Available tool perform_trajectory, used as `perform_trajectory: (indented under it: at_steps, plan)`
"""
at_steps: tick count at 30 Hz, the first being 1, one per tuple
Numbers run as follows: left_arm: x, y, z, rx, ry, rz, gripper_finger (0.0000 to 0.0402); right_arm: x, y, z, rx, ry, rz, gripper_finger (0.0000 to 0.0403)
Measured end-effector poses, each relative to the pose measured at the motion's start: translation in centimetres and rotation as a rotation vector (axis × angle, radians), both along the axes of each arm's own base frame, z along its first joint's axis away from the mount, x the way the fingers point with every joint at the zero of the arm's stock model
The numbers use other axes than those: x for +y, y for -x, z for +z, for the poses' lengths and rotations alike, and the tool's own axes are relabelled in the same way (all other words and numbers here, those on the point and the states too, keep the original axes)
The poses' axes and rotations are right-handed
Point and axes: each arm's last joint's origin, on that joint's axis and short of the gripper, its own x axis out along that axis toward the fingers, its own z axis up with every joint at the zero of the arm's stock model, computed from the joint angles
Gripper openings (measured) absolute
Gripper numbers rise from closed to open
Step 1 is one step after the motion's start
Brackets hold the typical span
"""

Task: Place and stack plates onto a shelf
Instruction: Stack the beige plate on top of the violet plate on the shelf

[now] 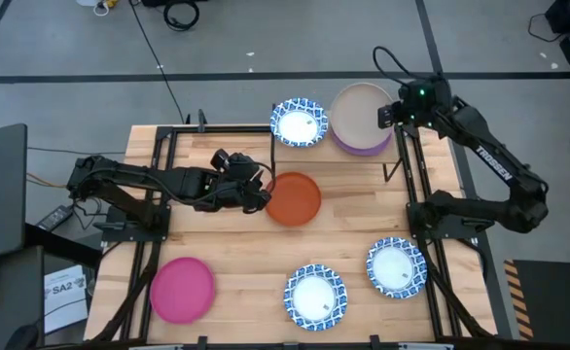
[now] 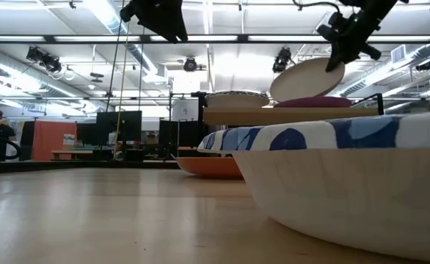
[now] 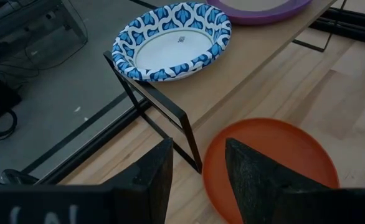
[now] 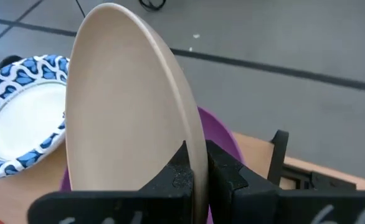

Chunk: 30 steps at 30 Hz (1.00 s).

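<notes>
The right hand point(image 4: 195, 165) pinches the beige plate point(image 1: 359, 115) tilted above the purple plate point(image 1: 363, 146) on the shelf point(image 3: 257, 46) at the bench's far edge; the left hand point(image 3: 198, 171) hangs released beside the orange plate point(image 1: 295, 198).

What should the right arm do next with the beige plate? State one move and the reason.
Probably lower and level it, then release. The right gripper is shut on the rim of the beige plate, which is tilted above the purple plate already on the shelf.

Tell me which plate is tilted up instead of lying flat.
The beige plate, pinched by its rim in the right claw and leaning over the purple plate on the shelf. All others lie flat.
</notes>
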Motion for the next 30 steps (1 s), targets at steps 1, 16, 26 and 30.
perform_trajectory:
  at_steps: [1,16,26,30]
  plan:
    - [0.0,0.0,0.0,0.0,0.0,0.0,0.0153,-0.2,0.1,-0.1,-0.003,-0.012,0.001,0.0025]
    - [0.0,0.0,0.0,0.0,0.0,0.0,0.0153,-2.2,0.4,-1.4,-0.022,-0.119,0.007,0.0029]
    - [0.0,0.0,0.0,-0.001,0.0,0.0,0.0153,-2.5,0.3,-1.7,-0.013,-0.131,0.003,0.0055]
    - [0.0,0.0,0.0,0.0,0.0,0.0,0.0153,-2.5,0.3,-1.7,-0.009,-0.129,-0.001,0.0061]
